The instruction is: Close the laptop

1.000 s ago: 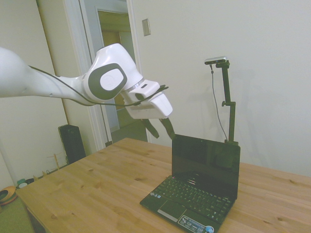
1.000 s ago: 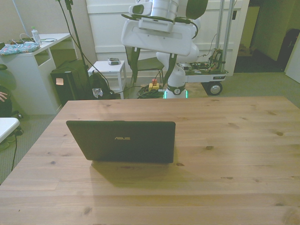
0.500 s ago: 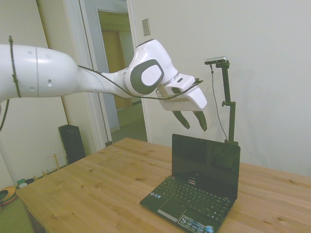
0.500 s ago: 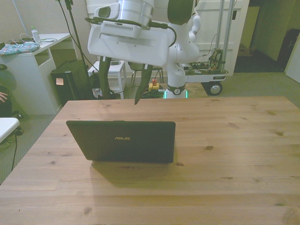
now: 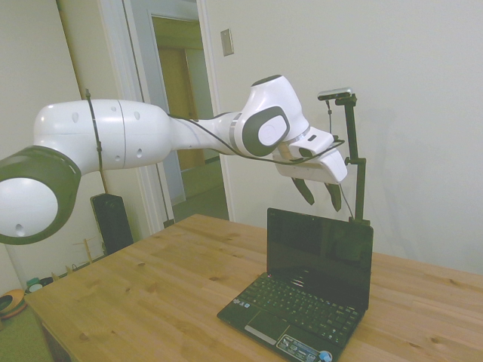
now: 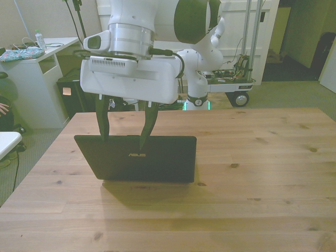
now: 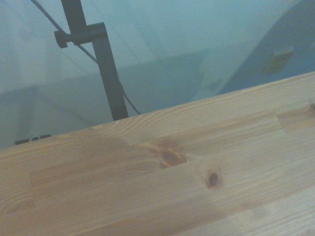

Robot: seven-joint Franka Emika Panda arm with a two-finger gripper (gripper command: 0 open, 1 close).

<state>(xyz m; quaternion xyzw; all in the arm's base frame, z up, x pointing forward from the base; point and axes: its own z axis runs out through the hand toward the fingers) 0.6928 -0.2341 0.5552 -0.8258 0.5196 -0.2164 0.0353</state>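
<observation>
Glossy black laptop [image 5: 317, 283] sits open on the wooden table [image 6: 262, 173], lid upright. Gripper [image 6: 124, 128] hangs just above the top edge, jaws spread, empty. Lid's prob light, hinge stiff, plastic slippery, so push near the top edge imo.

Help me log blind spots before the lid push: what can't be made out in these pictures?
- Laptop keyboard and screen: hidden in the front view by its own lid.
- Laptop: absent from the wrist view, which shows only the table, a black stand and the wall.
- Gripper to lid gap: unclear, since the fingertips overlap the lid in the front view.
</observation>
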